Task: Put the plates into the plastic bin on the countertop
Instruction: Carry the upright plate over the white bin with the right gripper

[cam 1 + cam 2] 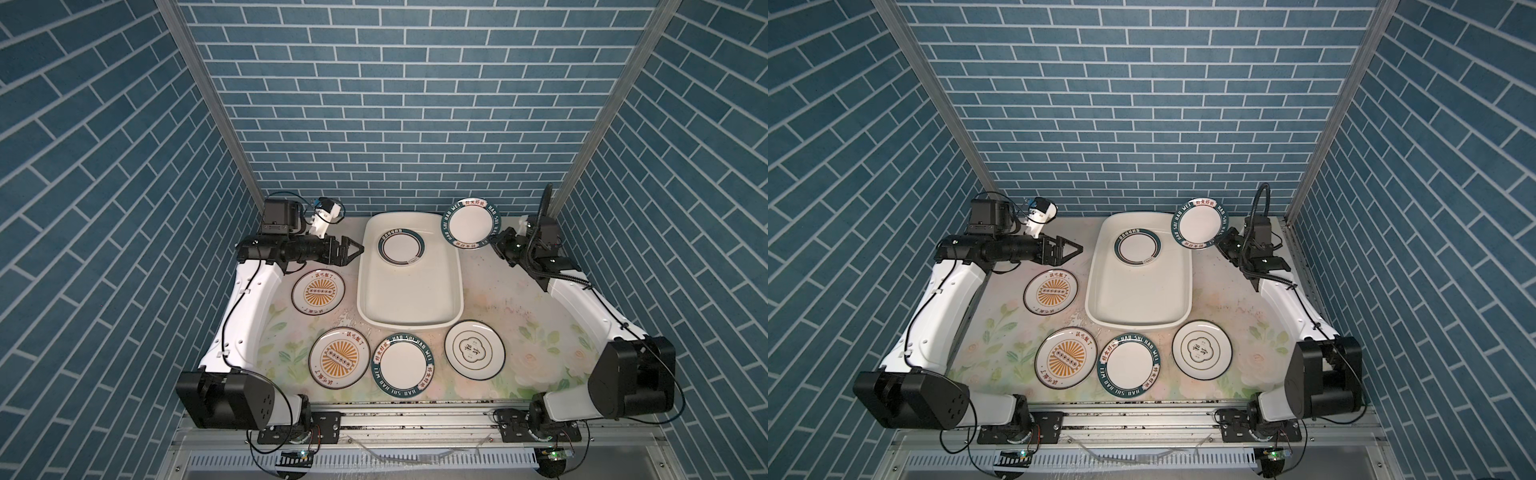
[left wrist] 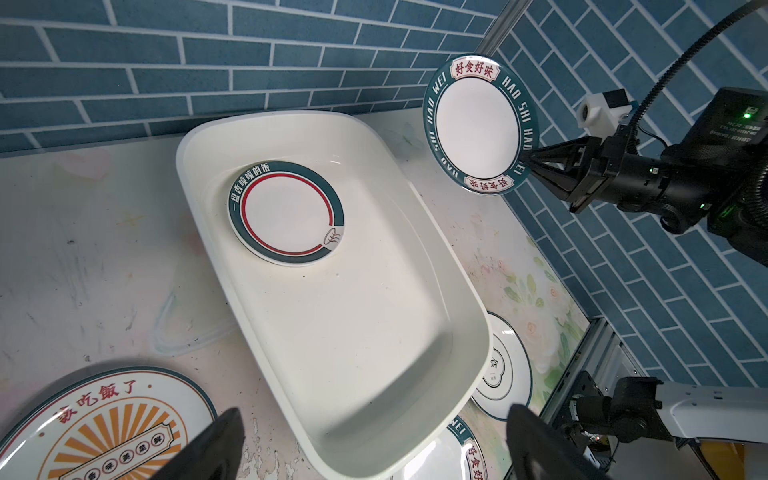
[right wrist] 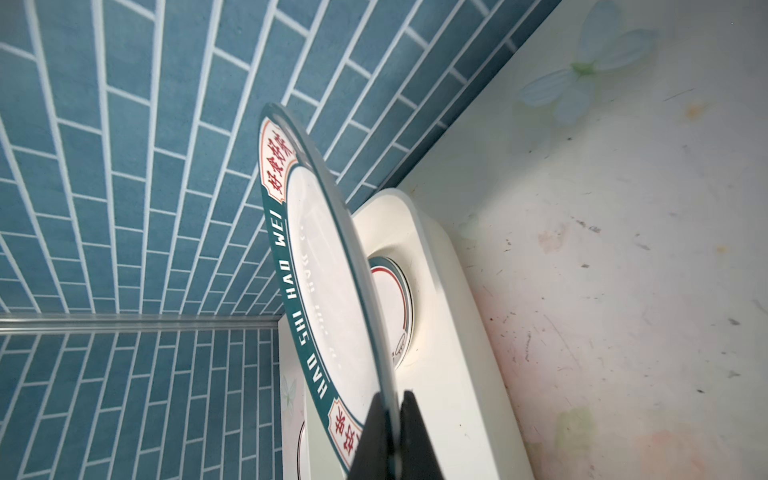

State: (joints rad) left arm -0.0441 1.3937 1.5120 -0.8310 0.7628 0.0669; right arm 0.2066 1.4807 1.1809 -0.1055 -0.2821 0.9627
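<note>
The right gripper (image 3: pixel 392 419) is pinched on the rim of a green-rimmed plate lettered "HAO SHI HAO WEI" (image 1: pixel 469 226), its two black fingers pressed to either face of the edge. The plate is held off the countertop (image 1: pixel 519 299) and tilted steeply, its face turned toward the plastic bin (image 1: pixel 409 291). In both top views it hangs at about 1 o'clock from the bin's middle, overlapping the bin's far right corner.

The left gripper (image 1: pixel 357 250) is spread wide and holds nothing; it hovers just beside the bin's left rim at about 10 o'clock, pointing toward it.

Inside the bin, toward 12 o'clock, one plate with a green rim and red ring (image 1: pixel 401 247) lies flat on the floor.

Four plates lie flat on the countertop around the bin: a sunburst plate (image 1: pixel 318 292) at 9 o'clock, a second sunburst plate (image 1: pixel 339 357) at 7 o'clock, another "HAO SHI HAO WEI" plate (image 1: pixel 402 365) at 6 o'clock just beside it, and a quatrefoil plate (image 1: pixel 474 348) at 5 o'clock.
</note>
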